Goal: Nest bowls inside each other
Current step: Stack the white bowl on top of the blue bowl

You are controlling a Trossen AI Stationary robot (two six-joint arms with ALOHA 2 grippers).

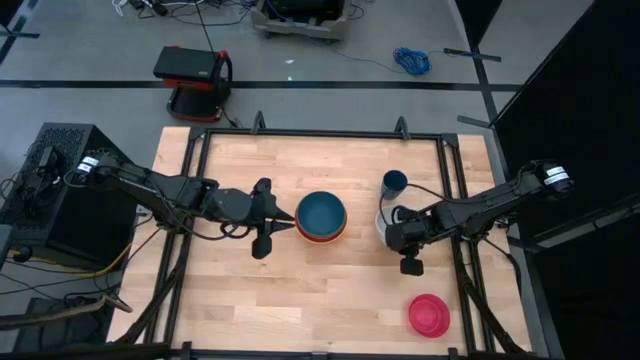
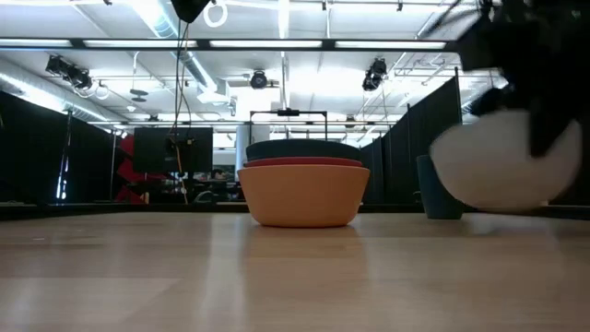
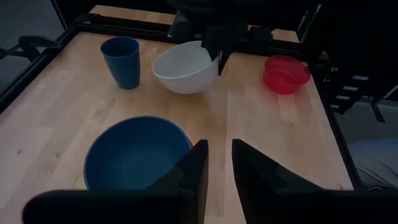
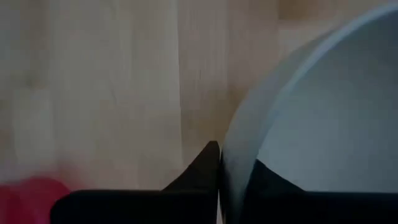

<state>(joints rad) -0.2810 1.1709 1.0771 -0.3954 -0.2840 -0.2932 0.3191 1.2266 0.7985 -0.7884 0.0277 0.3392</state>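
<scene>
A teal bowl [image 1: 321,212] sits nested in a red-orange bowl [image 2: 302,162], which sits in a large orange bowl [image 2: 302,195] at the table's middle. My left gripper [image 1: 287,217] hovers just left of this stack, its fingers [image 3: 198,167] a narrow gap apart with nothing between them. Right of the stack my right gripper [image 1: 395,222] is shut on the white bowl [image 3: 185,67]. A dark blue cup-like bowl [image 1: 394,182] stands on its base beyond the white bowl. A magenta-pink bowl [image 1: 428,314] rests on its base near the front right. My right gripper pinches the white bowl's rim [image 4: 231,163] on the side toward the table's front edge, one finger inside the bowl and one outside. The fingers come from above, pointing steeply down. The bowl [image 2: 502,171] hangs tilted, its underside just above the table.
A black metal frame [image 1: 190,200] borders the wooden table on all sides. Bare wood lies in front of the stack and along the near left. A red and black device [image 1: 193,80] stands on the floor beyond the far edge.
</scene>
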